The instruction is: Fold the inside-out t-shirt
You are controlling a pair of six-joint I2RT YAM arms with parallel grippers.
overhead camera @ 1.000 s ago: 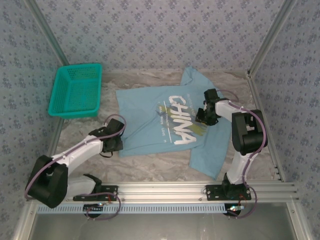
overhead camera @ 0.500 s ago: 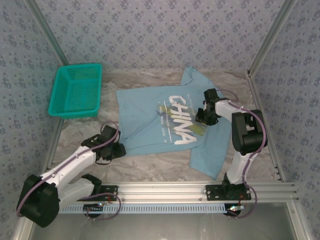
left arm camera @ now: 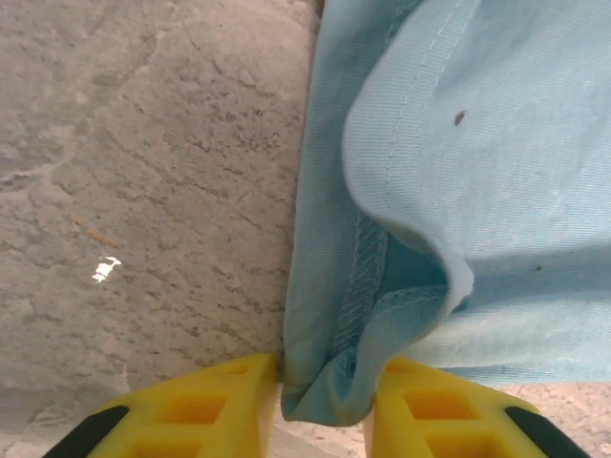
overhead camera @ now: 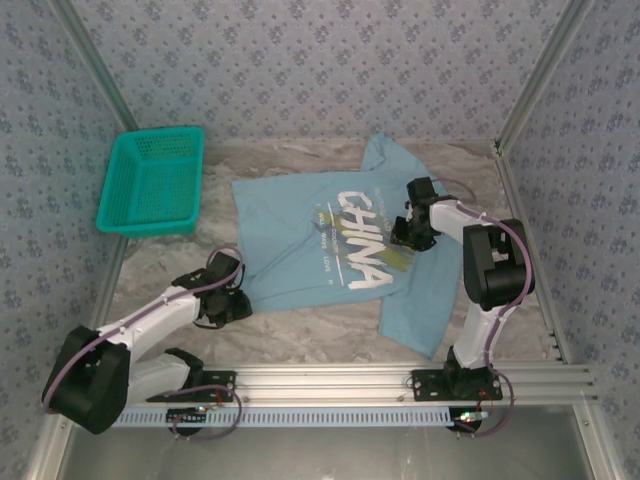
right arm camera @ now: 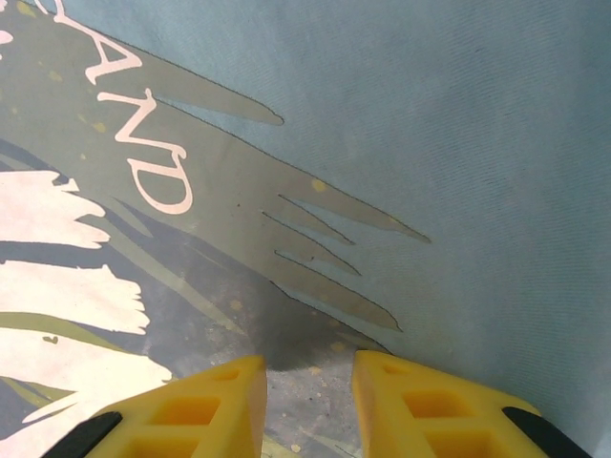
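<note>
The inside-out t-shirt, light blue with a white "CHINA" print, lies spread on the marble table, one sleeve pointing to the back and part of it hanging toward the front right. My left gripper is at the shirt's front-left corner. In the left wrist view its yellow fingers close on a bunched fold of the stitched hem. My right gripper rests on the print's right end. Its fingers stand slightly apart over flat cloth, with nothing pinched between them.
A teal mesh basket sits at the back left, apart from the shirt. Bare marble lies left of the hem. Metal frame posts and patterned walls bound the table; a rail runs along the near edge.
My left arm has swung lower and its gripper has shifted slightly forward along the shirt's front-left corner, opening briefly and closing again on the hem. The right arm has stayed put.
</note>
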